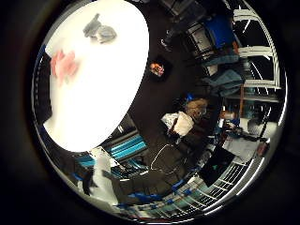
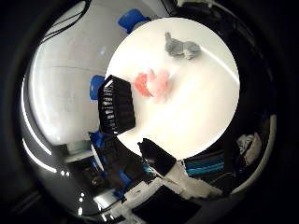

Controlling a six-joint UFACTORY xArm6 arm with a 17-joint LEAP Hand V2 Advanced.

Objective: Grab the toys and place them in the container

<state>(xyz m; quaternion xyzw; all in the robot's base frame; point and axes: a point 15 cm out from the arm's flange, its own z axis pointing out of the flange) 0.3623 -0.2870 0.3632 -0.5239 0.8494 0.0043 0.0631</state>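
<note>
1. You have a round white counter (image 2: 196, 116) well below the palm, carrying two toys and the container.
2. The pink soft plush toy (image 2: 153, 84) lies near the counter's middle, just beside the black slatted plastic basket (image 2: 116, 108), which stands at the counter's edge. They look close but apart.
3. The grey soft plush toy (image 2: 181, 47) lies nearer the far edge, well apart from the basket and from the pink one.
4. The hand (image 2: 161, 161) shows only as black and white parts at the view's edge, holding nothing. Whether its fingers are apart or together, I cannot tell.
5. Judged step: approach for the first pick. Take the pink toy first, since it is nearest the basket. Descend straight over its bulk and close across the narrow span.
6. The grey toy's long axis runs roughly along the far edge. The pink toy's heading is too blurred to call.
</note>
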